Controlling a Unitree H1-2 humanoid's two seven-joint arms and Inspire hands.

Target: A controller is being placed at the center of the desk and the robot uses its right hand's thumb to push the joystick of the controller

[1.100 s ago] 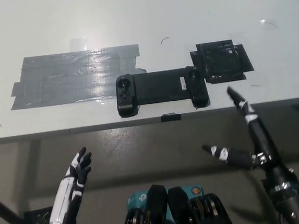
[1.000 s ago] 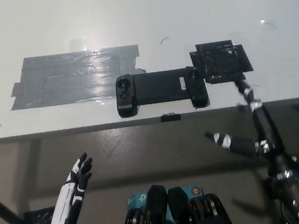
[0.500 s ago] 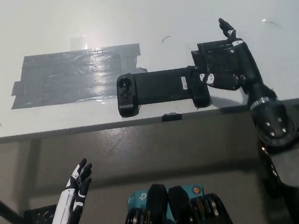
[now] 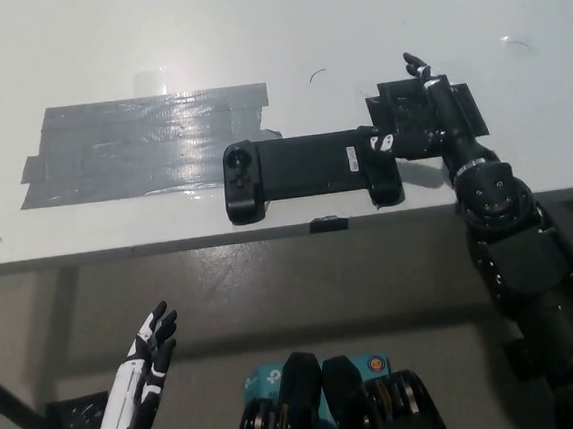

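We see the black controller (image 4: 310, 172) lying flat near the front edge of the white surface (image 4: 250, 27), its long side running left to right, with a round joystick (image 4: 239, 161) on its left grip and another control on its right grip. Our black right hand (image 4: 421, 122) reaches over the surface from the lower right and rests at the controller's right end, above a square patch of black tape (image 4: 458, 109). Its fingers (image 4: 416, 65) are spread apart and point away from us, holding nothing, while the thumb (image 4: 381, 144) stretches sideways and its tip meets the top of the right grip. A wide strip of grey tape (image 4: 130, 148) lies on the surface to the left of the controller, its right end close beside the left grip. Our white left hand (image 4: 145, 372) hangs below the surface edge at the lower left, well apart from everything, its fingers loosely spread and empty.
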